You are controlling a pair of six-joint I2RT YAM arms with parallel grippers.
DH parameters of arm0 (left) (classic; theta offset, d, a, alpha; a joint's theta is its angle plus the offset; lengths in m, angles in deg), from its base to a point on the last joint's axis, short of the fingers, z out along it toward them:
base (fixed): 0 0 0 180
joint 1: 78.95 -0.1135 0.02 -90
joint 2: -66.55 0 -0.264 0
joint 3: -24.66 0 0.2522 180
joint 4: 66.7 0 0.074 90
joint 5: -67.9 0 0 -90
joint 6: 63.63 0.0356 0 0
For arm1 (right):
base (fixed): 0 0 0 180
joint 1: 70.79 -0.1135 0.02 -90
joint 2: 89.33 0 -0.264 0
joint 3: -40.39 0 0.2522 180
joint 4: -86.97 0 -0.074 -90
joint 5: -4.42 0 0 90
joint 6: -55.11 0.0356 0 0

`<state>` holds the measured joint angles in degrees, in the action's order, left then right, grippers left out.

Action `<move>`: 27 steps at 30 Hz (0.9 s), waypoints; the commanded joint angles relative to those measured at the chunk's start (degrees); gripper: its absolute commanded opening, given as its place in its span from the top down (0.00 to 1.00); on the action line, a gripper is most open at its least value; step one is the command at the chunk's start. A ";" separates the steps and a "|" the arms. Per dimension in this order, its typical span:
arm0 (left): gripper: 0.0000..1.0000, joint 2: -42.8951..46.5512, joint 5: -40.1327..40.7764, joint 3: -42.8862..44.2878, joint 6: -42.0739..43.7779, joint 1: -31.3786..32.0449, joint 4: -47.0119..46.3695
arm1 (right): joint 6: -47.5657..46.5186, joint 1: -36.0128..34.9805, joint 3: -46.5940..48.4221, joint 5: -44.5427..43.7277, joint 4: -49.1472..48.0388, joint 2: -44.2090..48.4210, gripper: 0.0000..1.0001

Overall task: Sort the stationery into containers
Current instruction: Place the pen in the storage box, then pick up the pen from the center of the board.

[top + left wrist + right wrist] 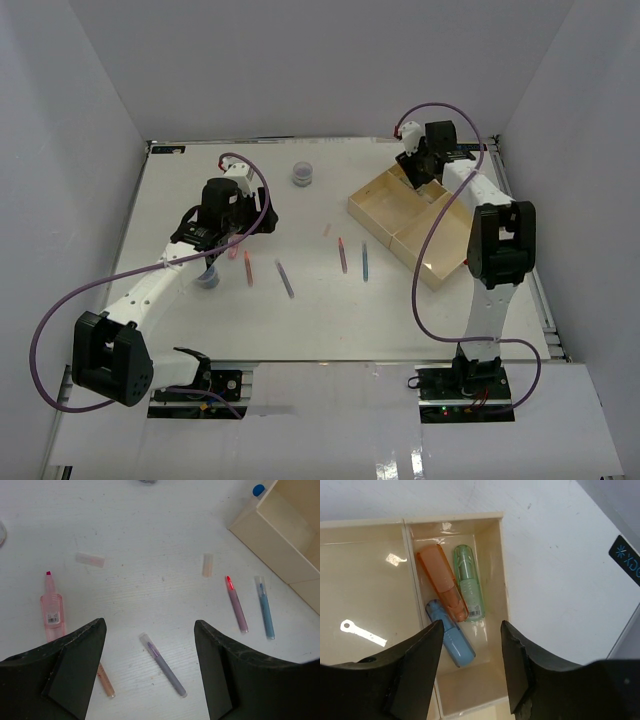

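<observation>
left gripper (150,626) — wide open, empty | right gripper (471,626) — open, seemingly empty

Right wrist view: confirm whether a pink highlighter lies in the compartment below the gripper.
No: that compartment holds only the orange highlighter, the green highlighter and the blue highlighter.

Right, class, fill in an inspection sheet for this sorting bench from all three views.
Surface: white tabletop, lightly scuffed.
Job's things: orange chunky marker, green chunky marker, blue chunky marker in one compartment of shallow beige tray; thin purple pen, thin red-tipped pen, thin blue pen, pink highlighter, round grey tub unsorted.
Clutter: loose pale cap, second cap.
Grippers: left gripper open over pens; right gripper open over tray.
Cables: left purple cable, right purple cable, both looping.
Surroundings: plain white walls.
</observation>
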<state>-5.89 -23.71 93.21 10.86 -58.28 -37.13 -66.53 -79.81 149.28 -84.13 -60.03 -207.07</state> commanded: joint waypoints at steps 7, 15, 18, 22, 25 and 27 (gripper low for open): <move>0.17 -1.64 9.51 0.76 -3.91 -0.36 4.74 | 11.67 -0.56 -6.09 5.56 -3.68 25.06 0.22; 0.19 -4.90 15.14 0.68 -9.89 -1.68 11.69 | 25.82 -0.65 -28.56 17.08 -15.10 46.35 0.07; 0.22 -5.07 14.97 -0.99 -10.68 -3.96 12.22 | 28.72 -0.65 -35.86 19.37 -18.62 52.42 0.10; 0.26 -6.56 11.02 -2.75 -10.25 -9.15 10.91 | 33.47 -0.65 -43.53 21.12 -23.89 59.09 0.10; 0.29 -9.02 9.78 -2.58 -8.75 -9.68 9.68 | 36.29 -0.65 -48.36 23.50 -28.55 61.83 0.10; 0.32 -10.25 9.61 -2.14 -8.23 -9.77 9.06 | 36.73 -0.65 -49.51 24.21 -29.79 62.53 0.10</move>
<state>-15.27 -12.17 90.81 1.70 -68.27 -26.59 -33.65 -80.35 100.43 -63.23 -81.64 -146.68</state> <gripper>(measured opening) 0.689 0.903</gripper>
